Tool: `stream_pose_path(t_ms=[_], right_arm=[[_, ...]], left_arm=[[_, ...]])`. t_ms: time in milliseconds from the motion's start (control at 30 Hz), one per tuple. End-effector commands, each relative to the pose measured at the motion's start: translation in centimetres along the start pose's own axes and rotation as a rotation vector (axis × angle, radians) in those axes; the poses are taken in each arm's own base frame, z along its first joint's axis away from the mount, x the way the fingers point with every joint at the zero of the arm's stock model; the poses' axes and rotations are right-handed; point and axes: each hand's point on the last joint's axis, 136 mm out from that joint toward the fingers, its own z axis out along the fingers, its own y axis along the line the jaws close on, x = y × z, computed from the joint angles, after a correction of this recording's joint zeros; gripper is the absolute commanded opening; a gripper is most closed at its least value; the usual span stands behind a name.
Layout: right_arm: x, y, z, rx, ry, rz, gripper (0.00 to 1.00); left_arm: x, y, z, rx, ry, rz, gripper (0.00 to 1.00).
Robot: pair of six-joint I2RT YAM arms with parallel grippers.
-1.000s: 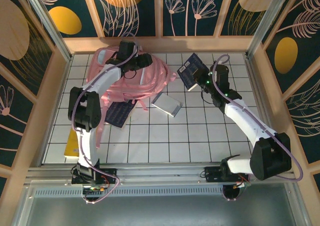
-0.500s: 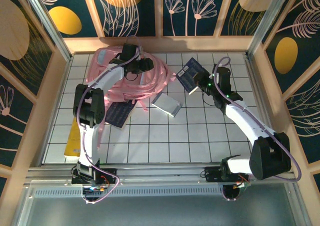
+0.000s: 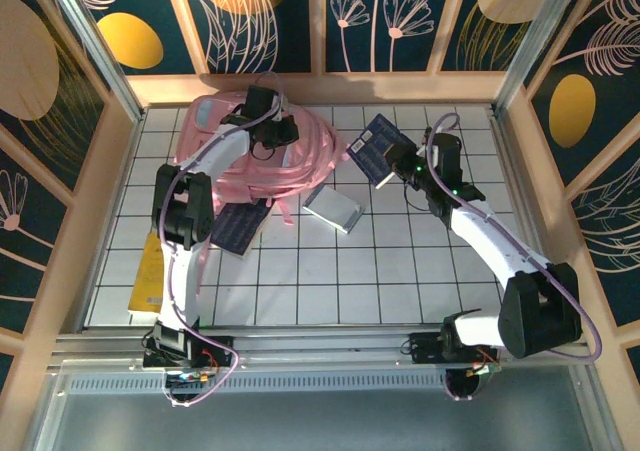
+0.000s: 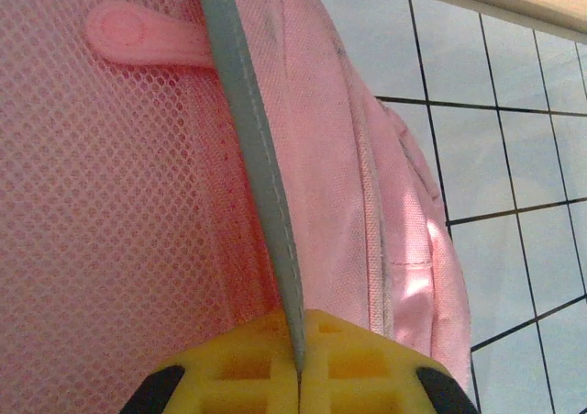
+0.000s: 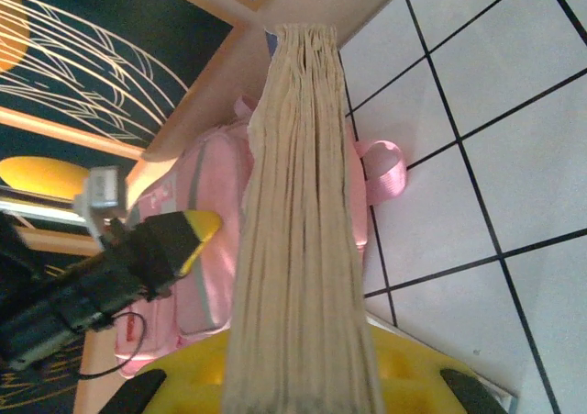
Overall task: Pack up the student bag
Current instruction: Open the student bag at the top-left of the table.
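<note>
The student bag (image 3: 235,156), a soft pink backpack, lies at the back left of the tiled table. My left gripper (image 3: 284,129) is on its right side, yellow fingers (image 4: 238,368) shut on a grey trim strip (image 4: 252,139) of the bag; pink mesh (image 4: 101,184) is to the left of the strip. My right gripper (image 3: 393,167) is shut on a dark blue book (image 3: 368,145), held in the air just right of the bag. In the right wrist view the book's page edge (image 5: 303,203) stands between the yellow fingers (image 5: 413,363), with the bag (image 5: 211,221) and the left gripper (image 5: 179,240) behind.
A dark blue notebook (image 3: 237,227) lies in front of the bag. A flat grey-white case (image 3: 333,209) sits mid-table. A yellow book (image 3: 148,271) lies at the left edge. A pink strap loop (image 5: 383,171) trails from the bag. Wooden walls enclose the table.
My right gripper has held the blue book nearly still. The left arm has moved down and shut its gripper on the bag's trim, and the bag's top has changed shape.
</note>
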Motion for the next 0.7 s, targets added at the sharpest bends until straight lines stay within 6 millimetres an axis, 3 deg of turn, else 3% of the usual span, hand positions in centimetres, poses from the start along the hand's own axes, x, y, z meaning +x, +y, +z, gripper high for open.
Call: stream_pose_path(t_ms=[0,167,333,567,667], right_arm=[[-1.7,2.3,-0.2,-0.064,-0.029,-0.072,0.00],[-2.0,3.2,0.7,-0.101,0.011,-0.106,0.00],[-1.0,6.3,2.0,-0.263,0.146,-0.122,0.00],[0.8,7.9,4.4,-0.381,0.304,-0.026,0.00],[1.3,10.1,4.2,-0.482,0.345,0.010,0.00]], left_arm=[[-4.6,-4.9,-7.8,0.045,-0.161,0.122,0.00],[-5.5,-7.1,-12.5,0.067,-0.218,0.178,0.00],[-5.0,-9.1,-16.3,0.117,-0.241,0.252,0.00],[-4.3,-10.8,-19.8,0.175,-0.276,0.337,0.00],[-3.3,-10.5,-19.2,0.184,-0.244,0.343,0.00]])
